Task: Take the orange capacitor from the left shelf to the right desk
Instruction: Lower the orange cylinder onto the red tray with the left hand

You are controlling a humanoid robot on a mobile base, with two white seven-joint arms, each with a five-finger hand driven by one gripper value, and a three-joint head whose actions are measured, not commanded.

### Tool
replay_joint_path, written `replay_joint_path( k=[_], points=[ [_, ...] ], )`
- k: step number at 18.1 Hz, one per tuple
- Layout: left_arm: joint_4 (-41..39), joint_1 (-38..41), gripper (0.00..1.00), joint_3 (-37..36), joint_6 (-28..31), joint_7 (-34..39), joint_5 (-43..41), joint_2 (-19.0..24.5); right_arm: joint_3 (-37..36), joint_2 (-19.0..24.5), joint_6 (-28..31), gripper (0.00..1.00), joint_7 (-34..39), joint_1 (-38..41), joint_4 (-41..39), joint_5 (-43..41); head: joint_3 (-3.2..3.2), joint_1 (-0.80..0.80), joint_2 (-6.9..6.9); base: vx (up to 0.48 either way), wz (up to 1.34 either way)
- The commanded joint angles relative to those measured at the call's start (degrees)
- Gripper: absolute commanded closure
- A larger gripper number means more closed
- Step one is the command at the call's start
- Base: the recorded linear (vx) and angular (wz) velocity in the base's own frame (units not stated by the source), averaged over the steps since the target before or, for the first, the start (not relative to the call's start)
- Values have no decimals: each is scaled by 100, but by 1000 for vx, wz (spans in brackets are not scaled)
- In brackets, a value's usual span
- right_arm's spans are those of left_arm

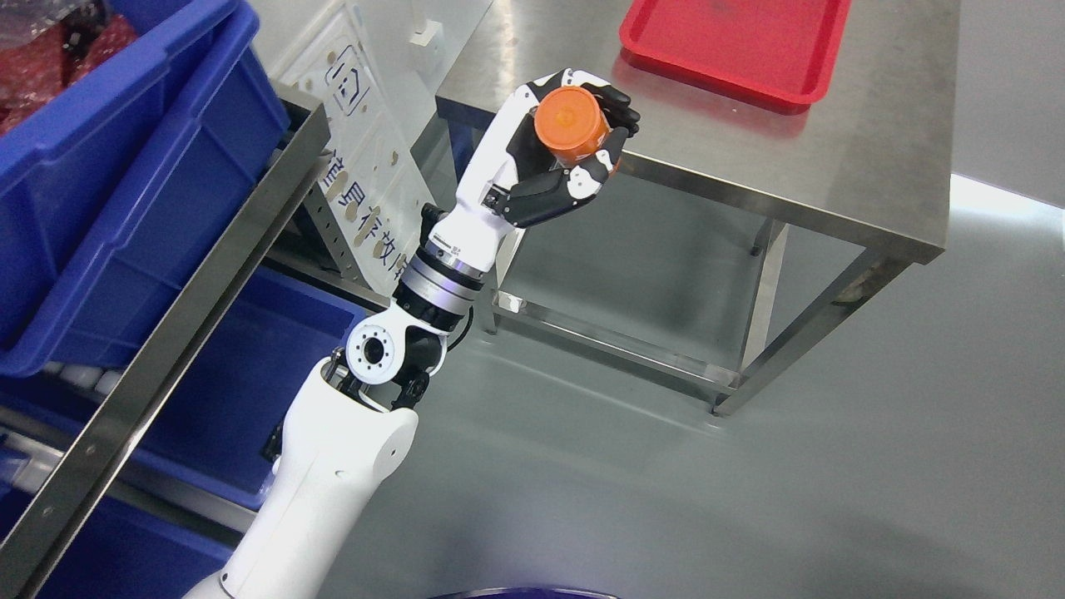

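My left hand (574, 141) is shut on the orange capacitor (571, 125), a short orange cylinder, with black fingers wrapped around it. The hand holds it in the air at the near left edge of the steel desk (832, 141), between the shelf and the desk. The arm comes up from the lower left. A red tray (736, 42) lies on the desk at the far side. The right hand is out of view.
The shelf (166, 316) on the left holds blue bins (125, 166) on two levels. A white sign with print (366, 166) stands between shelf and desk. Grey floor (666, 499) lies below, with the desk's legs and crossbars.
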Motion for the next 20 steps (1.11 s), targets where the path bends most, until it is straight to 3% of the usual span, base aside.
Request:
replay_joint_path(
  k=[1, 8, 12, 20],
  points=[
    [673, -788, 93, -468, 475, 5, -128, 100, -62, -100, 19, 0, 1, 194, -132, 0, 0, 0, 0, 218, -284],
    [2543, -2334, 93, -556, 617, 22, -251, 100, -70, -100, 19, 0, 1, 194, -132, 0, 0, 0, 0, 185, -262],
    [3740, -2933, 93, -1073, 617, 22, -190, 100, -62, -100, 19, 0, 1, 194, -132, 0, 0, 0, 0, 154, -157],
    [4937, -3215, 93, -1286, 626, 22, 723, 100, -62, -100, 19, 0, 1, 194, -132, 0, 0, 0, 0, 125, -104]
  ],
)
